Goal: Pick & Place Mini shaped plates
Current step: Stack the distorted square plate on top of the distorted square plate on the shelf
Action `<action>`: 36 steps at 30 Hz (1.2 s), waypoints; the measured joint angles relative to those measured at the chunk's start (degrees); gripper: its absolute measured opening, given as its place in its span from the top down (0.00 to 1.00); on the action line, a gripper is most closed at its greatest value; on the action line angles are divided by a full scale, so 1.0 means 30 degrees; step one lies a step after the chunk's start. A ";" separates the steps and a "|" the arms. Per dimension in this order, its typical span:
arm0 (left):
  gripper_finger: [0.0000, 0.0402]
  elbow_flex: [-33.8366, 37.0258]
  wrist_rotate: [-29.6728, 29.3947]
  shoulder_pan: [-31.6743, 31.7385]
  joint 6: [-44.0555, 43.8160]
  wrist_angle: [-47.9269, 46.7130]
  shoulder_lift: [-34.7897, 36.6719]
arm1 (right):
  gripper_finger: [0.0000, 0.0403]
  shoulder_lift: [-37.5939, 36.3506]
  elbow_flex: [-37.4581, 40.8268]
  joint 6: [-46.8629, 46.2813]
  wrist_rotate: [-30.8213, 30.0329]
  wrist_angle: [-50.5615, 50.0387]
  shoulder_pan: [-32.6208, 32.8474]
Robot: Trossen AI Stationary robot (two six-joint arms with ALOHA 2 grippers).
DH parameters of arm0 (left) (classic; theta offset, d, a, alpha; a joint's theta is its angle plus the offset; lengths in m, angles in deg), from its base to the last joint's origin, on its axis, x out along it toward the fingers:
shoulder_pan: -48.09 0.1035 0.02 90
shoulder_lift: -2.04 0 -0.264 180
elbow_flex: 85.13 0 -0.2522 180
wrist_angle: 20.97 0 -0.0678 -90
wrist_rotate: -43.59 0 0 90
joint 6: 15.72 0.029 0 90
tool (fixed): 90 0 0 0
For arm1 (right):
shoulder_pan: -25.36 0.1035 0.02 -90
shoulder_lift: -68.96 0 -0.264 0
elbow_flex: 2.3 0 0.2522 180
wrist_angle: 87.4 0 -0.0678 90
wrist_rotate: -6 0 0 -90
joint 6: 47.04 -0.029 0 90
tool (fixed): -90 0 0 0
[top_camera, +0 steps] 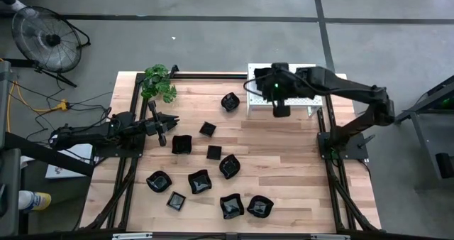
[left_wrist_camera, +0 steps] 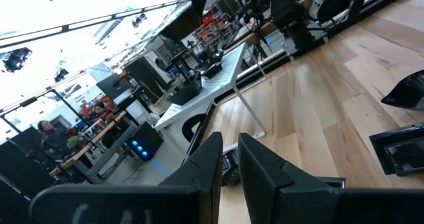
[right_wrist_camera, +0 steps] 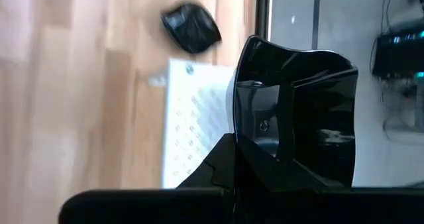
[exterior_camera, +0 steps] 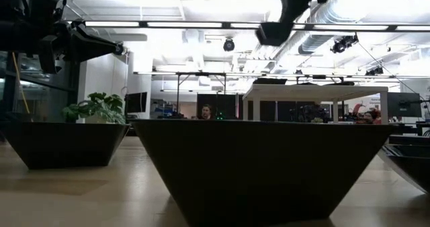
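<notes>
One black plate [right_wrist_camera: 298, 118] clamped in right end effector [top_camera: 281, 109] over white rack [top_camera: 306, 98], left end effector [top_camera: 162, 130] nearly together.

We hold our right gripper [top_camera: 281, 109] clamped, arm stretched far | our left gripper [top_camera: 162, 130] waits well above the table, fingers nearly together.

**An open-plan robotics lab**

The wooden worktop [top_camera: 284, 162] stood on a grey concrete floor [top_camera: 213, 41], a floor fan [top_camera: 44, 37] beside it. Beyond ran a long hall under strip lights [exterior_camera: 201, 24] and exposed ducts [exterior_camera: 336, 12], with desks [exterior_camera: 316, 91], monitors, and a seated person [exterior_camera: 206, 111].
</notes>
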 joint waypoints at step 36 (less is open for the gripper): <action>0.89 0.0000 0.0007 -0.0006 0.0000 0.0006 0.0000 | 1.00 0.3729 0.0006 0.4344 0.3257 0.2341 -0.6262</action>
